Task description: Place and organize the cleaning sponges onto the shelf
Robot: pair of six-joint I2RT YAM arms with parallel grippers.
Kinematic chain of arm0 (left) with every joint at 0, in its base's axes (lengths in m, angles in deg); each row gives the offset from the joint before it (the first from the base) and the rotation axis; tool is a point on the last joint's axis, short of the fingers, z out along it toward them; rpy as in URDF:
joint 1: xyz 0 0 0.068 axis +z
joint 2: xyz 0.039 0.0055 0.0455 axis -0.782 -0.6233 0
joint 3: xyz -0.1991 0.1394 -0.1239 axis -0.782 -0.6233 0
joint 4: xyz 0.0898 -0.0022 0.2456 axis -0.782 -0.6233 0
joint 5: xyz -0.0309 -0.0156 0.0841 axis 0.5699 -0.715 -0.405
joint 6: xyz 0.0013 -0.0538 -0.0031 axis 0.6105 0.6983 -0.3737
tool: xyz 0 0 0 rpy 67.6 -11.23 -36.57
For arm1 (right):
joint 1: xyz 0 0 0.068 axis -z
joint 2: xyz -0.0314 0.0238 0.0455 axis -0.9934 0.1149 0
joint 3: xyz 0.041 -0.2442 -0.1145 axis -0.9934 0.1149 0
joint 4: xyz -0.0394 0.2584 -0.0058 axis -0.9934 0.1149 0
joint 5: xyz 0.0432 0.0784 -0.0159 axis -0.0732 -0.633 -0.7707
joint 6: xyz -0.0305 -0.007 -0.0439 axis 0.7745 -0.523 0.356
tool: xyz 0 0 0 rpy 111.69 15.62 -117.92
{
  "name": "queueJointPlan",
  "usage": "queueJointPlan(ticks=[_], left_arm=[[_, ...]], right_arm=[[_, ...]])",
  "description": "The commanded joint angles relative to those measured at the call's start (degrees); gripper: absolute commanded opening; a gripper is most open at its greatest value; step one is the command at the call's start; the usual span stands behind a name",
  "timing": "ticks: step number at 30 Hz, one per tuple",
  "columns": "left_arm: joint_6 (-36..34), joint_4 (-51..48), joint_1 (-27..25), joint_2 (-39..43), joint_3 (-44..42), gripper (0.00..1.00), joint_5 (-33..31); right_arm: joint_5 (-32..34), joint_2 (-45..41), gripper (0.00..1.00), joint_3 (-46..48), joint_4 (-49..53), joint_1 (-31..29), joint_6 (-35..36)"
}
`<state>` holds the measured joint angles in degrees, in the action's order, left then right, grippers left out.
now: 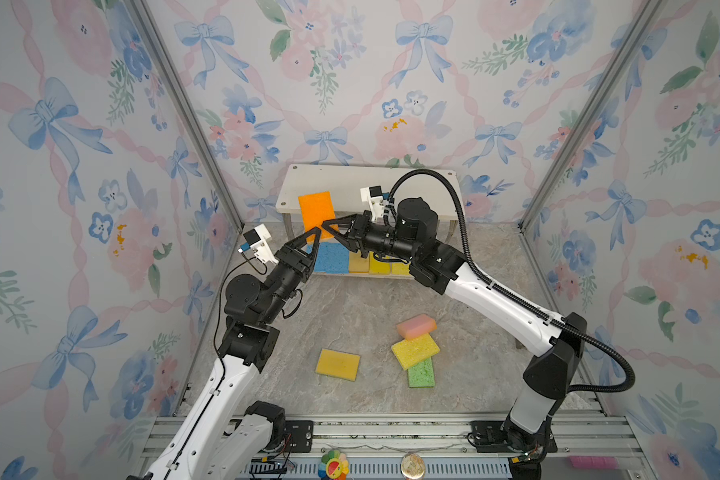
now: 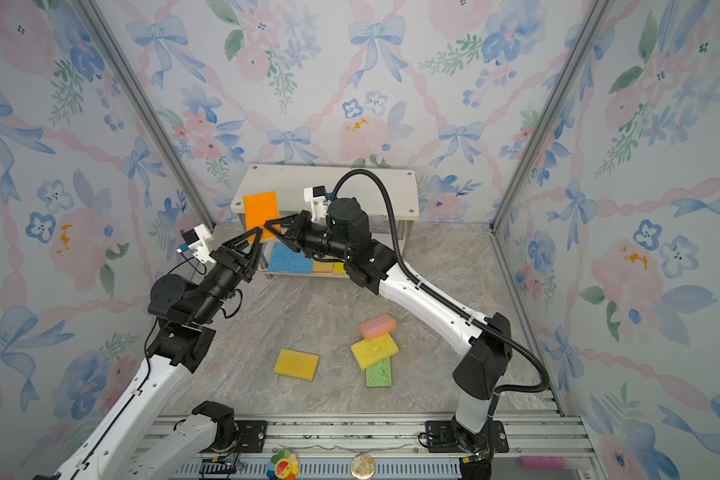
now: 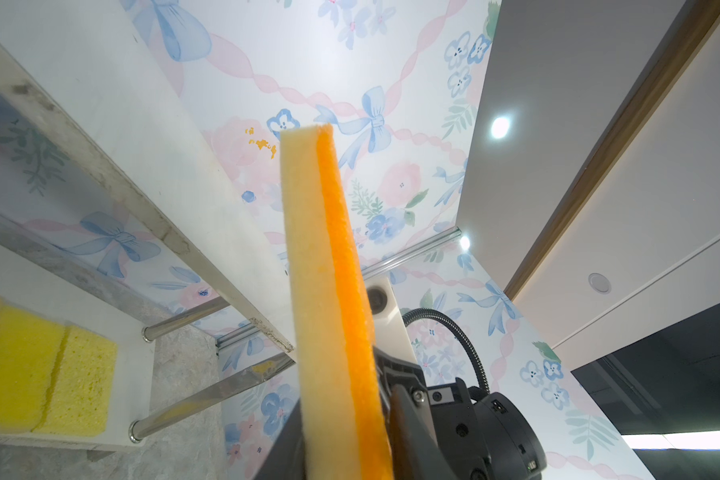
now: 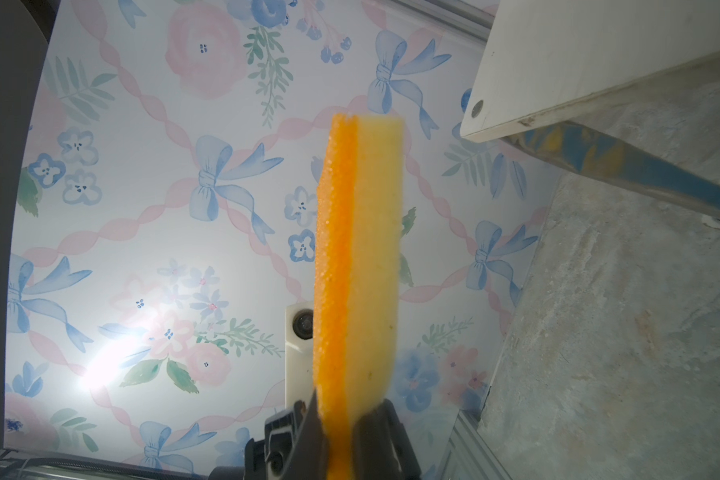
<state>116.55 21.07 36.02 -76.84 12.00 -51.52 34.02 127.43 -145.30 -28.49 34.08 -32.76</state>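
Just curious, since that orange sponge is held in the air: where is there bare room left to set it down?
The shelf's top board is bare behind and right of the orange sponge. The lower board is crowded: a blue sponge and yellow sponges sit side by side. The tabletop between shelf and loose sponges is free too.

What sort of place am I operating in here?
Most likely a staged robot test cell rather than a real room. The floral wallpaper panels are set between bare aluminium posts, the floor is a marble-look tabletop, and a metal mounting rail runs along the front.
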Motion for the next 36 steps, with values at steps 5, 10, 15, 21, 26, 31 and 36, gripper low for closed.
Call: queueJointPlan(ticks=[5,10,15,21,26,31,36], left_arm=[[-0.6,1.5,0.0,1.2,-0.2,0.04,-0.5],[-0.8,-0.1,4.5,-0.1,1.6,0.00,5.2],[-11.4,-16.8,12.0,-5.8,14.2,0.00,13.3],[-20.6,-28.7,16.7,-19.3,29.7,0.00,22.3],[-25.5,-35.6,19.1,-29.8,40.2,0.00,26.8],[-25.4,-36.4,22.5,-36.1,47.2,0.00,29.8],[-24.1,-36.4,23.2,-39.9,50.3,0.00,31.9]], right_arm=[[-0.6,-2.8,0.23,0.7,-1.1,-1.3,1.1],[-2.6,-4.9,0.42,0.1,4.2,0.7,5.1],[-3.3,-12.1,0.53,3.2,13.8,6.5,12.5],[-5.5,-18.0,0.55,4.3,24.6,15.0,18.7],[-7.5,-19.2,0.56,2.9,28.8,18.0,20.5],[-9.6,-18.4,0.57,0.9,30.5,18.1,21.2],[-10.1,-17.8,0.57,0.6,31.8,18.3,22.0]])
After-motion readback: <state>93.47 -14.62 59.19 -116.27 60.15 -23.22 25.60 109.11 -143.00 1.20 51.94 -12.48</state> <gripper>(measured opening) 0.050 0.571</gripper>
